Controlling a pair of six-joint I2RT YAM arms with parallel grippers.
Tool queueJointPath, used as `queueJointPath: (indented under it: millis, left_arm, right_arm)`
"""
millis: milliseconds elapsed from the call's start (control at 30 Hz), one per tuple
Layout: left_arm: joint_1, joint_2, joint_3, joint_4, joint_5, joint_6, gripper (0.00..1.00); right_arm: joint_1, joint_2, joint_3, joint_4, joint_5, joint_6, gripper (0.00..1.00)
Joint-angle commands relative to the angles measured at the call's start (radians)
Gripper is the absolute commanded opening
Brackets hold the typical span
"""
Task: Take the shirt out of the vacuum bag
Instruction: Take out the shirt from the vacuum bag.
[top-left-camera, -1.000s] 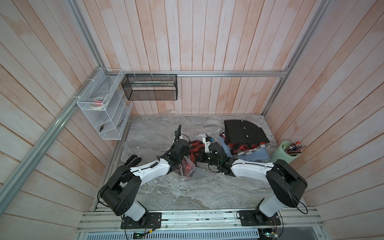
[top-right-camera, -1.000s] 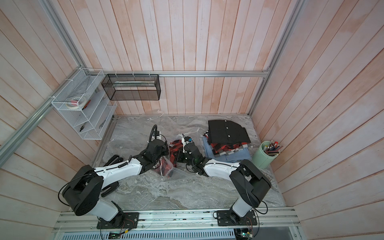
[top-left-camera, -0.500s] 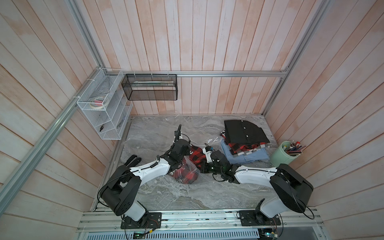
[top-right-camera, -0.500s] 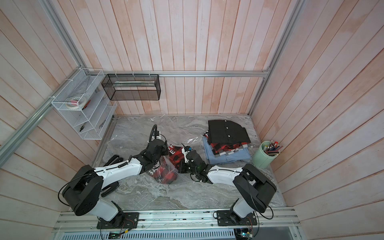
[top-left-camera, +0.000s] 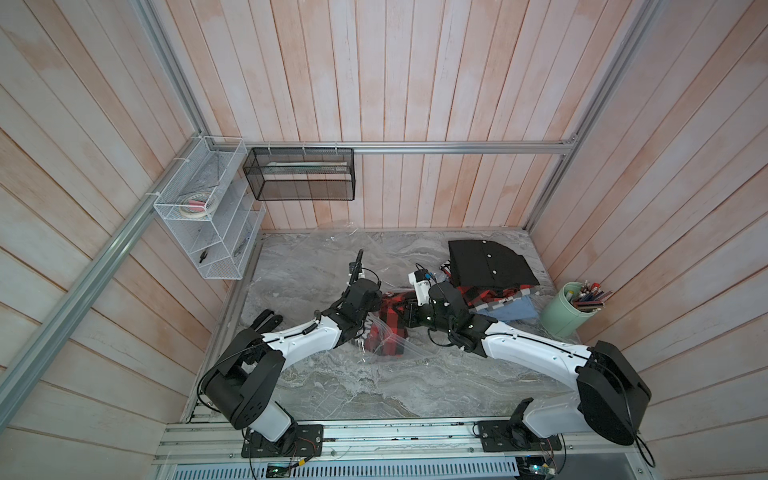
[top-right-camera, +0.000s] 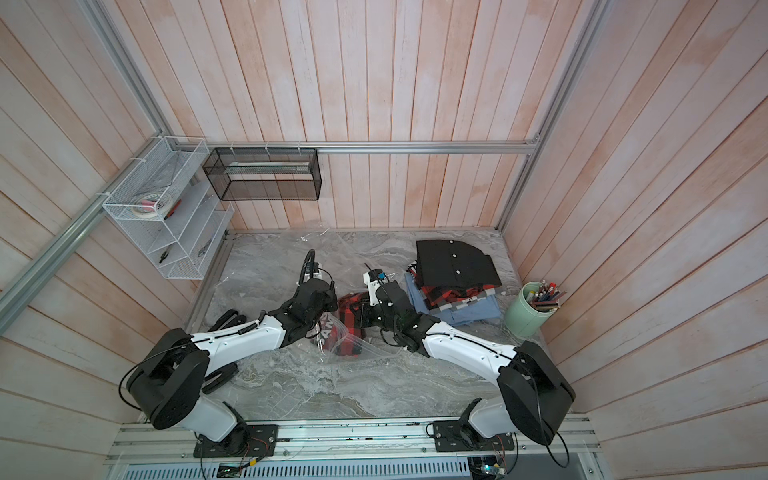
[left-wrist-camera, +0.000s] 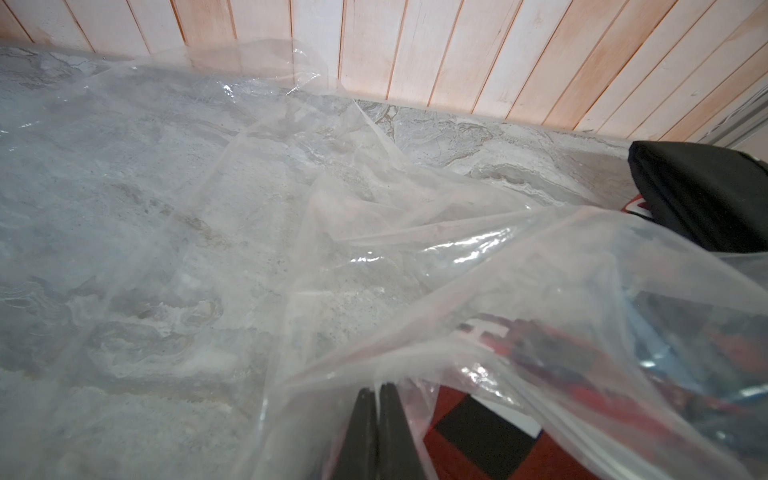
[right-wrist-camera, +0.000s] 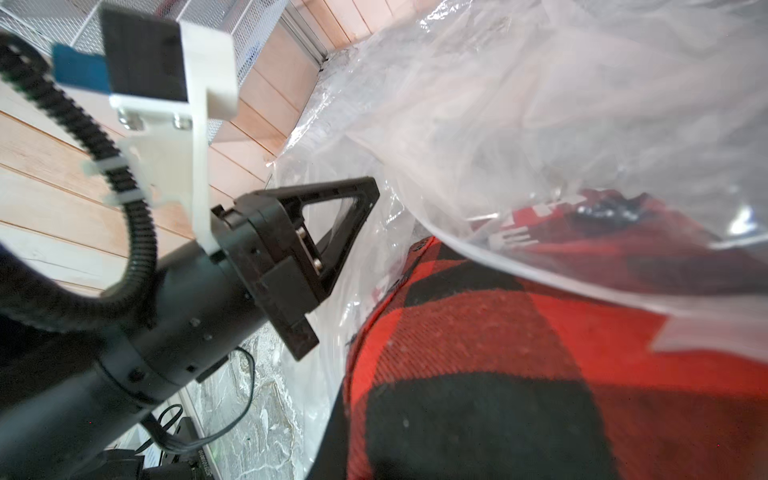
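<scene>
A red-and-black plaid shirt (top-left-camera: 388, 332) (top-right-camera: 347, 338) lies mid-table, partly inside the clear, crinkly vacuum bag (top-left-camera: 409, 349) (left-wrist-camera: 374, 249). The bag's film spreads toward the back wall. My left gripper (top-left-camera: 376, 301) (top-right-camera: 334, 301) (left-wrist-camera: 378, 386) is shut, with a fold of bag film pinched between its black fingers. The left wrist view shows it holding the plastic beside the shirt (right-wrist-camera: 498, 353). My right gripper (top-left-camera: 405, 309) (top-right-camera: 359, 309) is shut on the shirt's far end. Plaid cloth fills the lower right of its wrist view and mostly hides its fingers. The bag (right-wrist-camera: 498, 104) drapes over the shirt's near part.
A stack of folded clothes topped by a black shirt (top-left-camera: 490, 266) sits at the back right. A green cup of pens (top-left-camera: 569, 307) stands beside it. A white wire shelf (top-left-camera: 208, 216) and a black mesh basket (top-left-camera: 299, 174) hang on the walls.
My right arm has risen with the shirt in its grip, and more plaid shows at the bag's mouth. The left gripper has kept its pinch on the bag.
</scene>
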Motion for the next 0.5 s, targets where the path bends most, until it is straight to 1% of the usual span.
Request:
queueJointPath:
  millis: [0,267,467]
  left_arm:
    - [0.0,0.017,-0.02,0.013,-0.015,-0.012,0.0]
    - [0.001,0.037,-0.02,0.015,-0.019,-0.007,0.0]
    - [0.004,0.051,-0.02,0.015,-0.02,-0.003,0.0]
  right_arm:
    - [-0.024,-0.051,0.087,0.0,-0.025,-0.03,0.0]
    - [-0.055,-0.126,0.237,-0.097,-0.035,-0.067,0.0]
    - [-0.111,-0.188,0.325,-0.157,-0.052,-0.079,0.0]
